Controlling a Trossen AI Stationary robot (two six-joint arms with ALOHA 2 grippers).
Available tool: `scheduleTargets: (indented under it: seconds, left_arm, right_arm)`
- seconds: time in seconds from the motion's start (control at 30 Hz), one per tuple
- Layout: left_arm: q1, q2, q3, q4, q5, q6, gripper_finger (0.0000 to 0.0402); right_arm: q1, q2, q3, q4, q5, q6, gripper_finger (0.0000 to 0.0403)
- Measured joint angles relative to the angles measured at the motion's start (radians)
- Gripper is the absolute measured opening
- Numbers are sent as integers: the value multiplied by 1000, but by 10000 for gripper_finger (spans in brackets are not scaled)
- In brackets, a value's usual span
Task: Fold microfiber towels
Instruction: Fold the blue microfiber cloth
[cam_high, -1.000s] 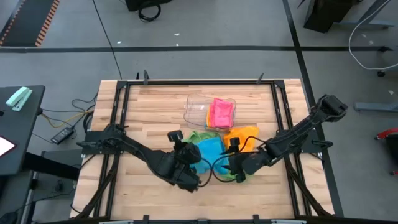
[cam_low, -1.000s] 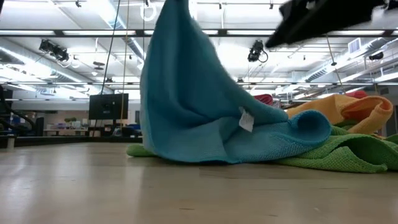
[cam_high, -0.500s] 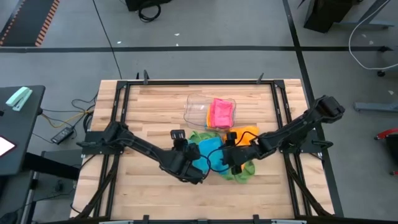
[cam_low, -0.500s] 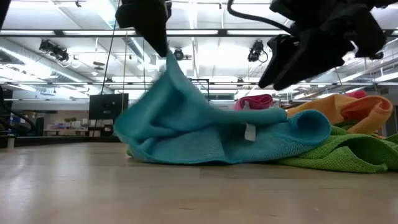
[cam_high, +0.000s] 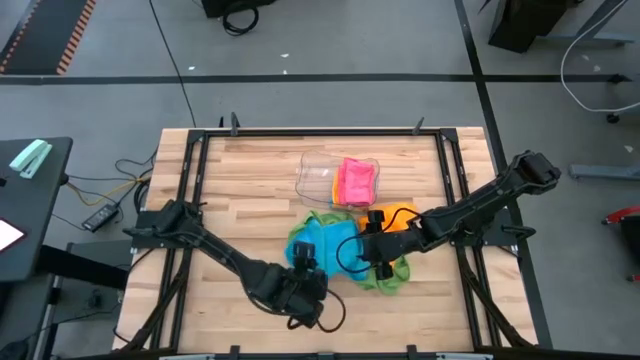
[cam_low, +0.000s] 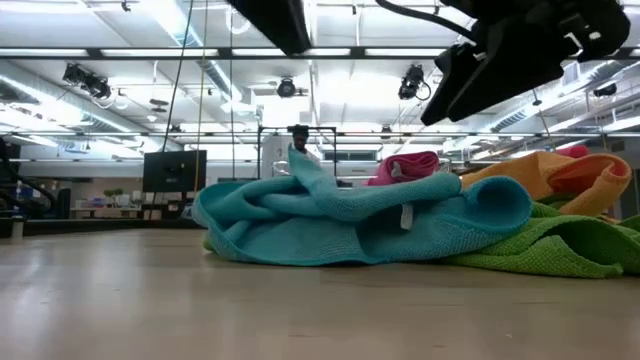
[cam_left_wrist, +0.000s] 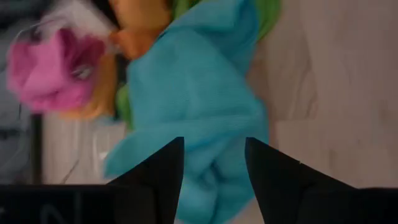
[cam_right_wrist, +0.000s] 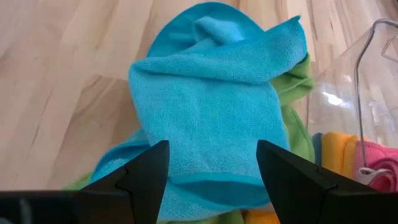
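A blue microfiber towel (cam_high: 322, 245) (cam_low: 360, 220) lies crumpled on the wooden table, its right part resting on a green towel (cam_high: 385, 275) (cam_low: 570, 245). An orange towel (cam_high: 397, 214) lies behind them. A pink towel (cam_high: 356, 181) sits in the clear tray. My left gripper (cam_high: 305, 285) (cam_left_wrist: 213, 171) hangs open above the blue towel's near edge, touching nothing. My right gripper (cam_high: 368, 255) (cam_right_wrist: 211, 168) hangs open over the blue towel's right side, also clear of it.
The clear plastic tray (cam_high: 318, 172) stands at the table's far middle. Bare wood (cam_high: 220, 180) spreads to the left and along the near edge. A black frame (cam_high: 190, 180) borders the tabletop.
My left gripper has lowered the raised blue towel, opened and let it go, then drawn back toward the table's near edge. The towel has dropped from a tall peak into a low crumpled heap on the table.
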Motion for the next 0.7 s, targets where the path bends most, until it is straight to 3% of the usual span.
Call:
scheduleTargets:
  seconds: [0.2,0.5,0.7]
  left_arm:
    - [14,1,-186,274,-2,211,181]
    - [60,3,-301,379,3,434,170]
    - [99,2,-339,413,149,587,157]
  right_arm:
    - [47,-47,0,-49,2,30,251]
    - [79,-135,0,-61,33,60,251]
    - [79,-140,0,-61,54,64,251]
